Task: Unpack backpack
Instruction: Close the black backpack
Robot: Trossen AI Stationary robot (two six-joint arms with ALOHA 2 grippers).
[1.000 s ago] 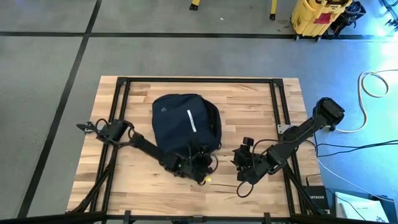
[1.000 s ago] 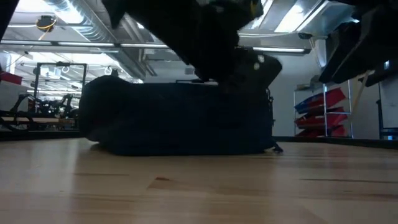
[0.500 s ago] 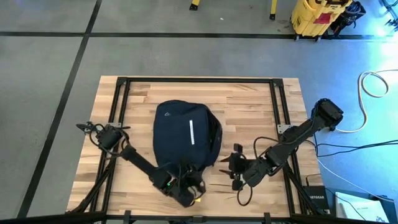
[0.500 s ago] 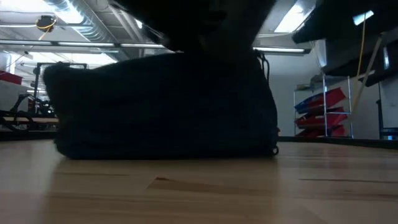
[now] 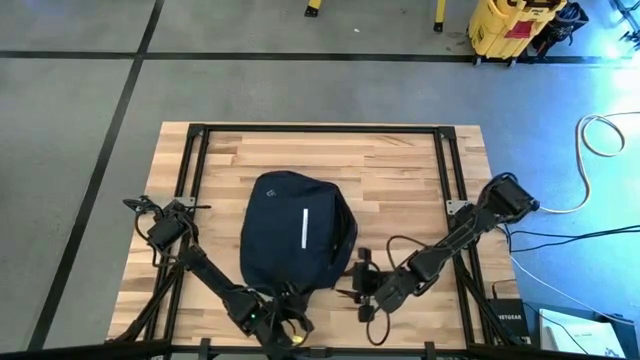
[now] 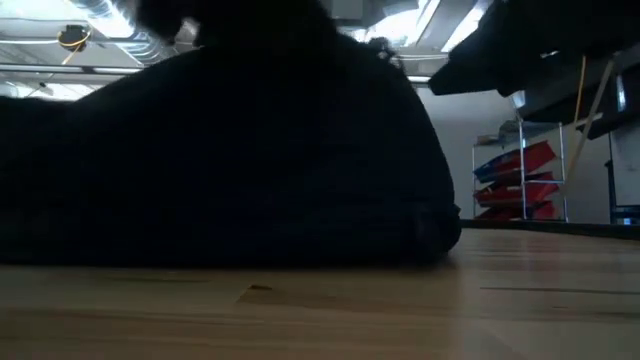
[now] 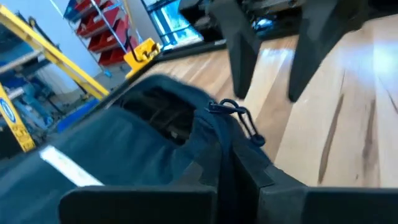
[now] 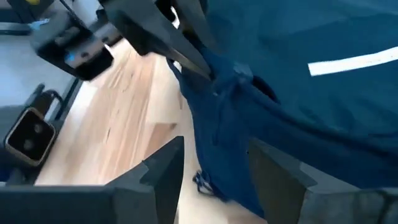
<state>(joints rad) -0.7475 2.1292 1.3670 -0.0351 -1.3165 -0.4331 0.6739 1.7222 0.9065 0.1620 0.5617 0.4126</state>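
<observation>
Dragged nearer the table's front edge since a second ago, the big soft dark navy fabric backpack (image 5: 296,235) is pinched at its lower edge by the shut left gripper (image 5: 277,322). The right gripper (image 5: 360,288) is half open just beside it, holding nothing. The bag looks floppy, so the zipper pull is judged the best place to grab.

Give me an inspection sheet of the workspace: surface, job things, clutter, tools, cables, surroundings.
Surface: wooden table with a black frame along its edges.
Job's things: backpack lies mid-table, white stripe facing up.
Clutter: nothing seen on the table.
Tools: left tool shut on the backpack's fabric at its near end; right tool beside the backpack's near right corner, fingers parted with fabric between them, hold not confirmed.
Cables: white cable and dark cables on the floor right of the table.
Surroundings: grey floor, yellow cart at the far right, red bins on shelving in the low view.
</observation>
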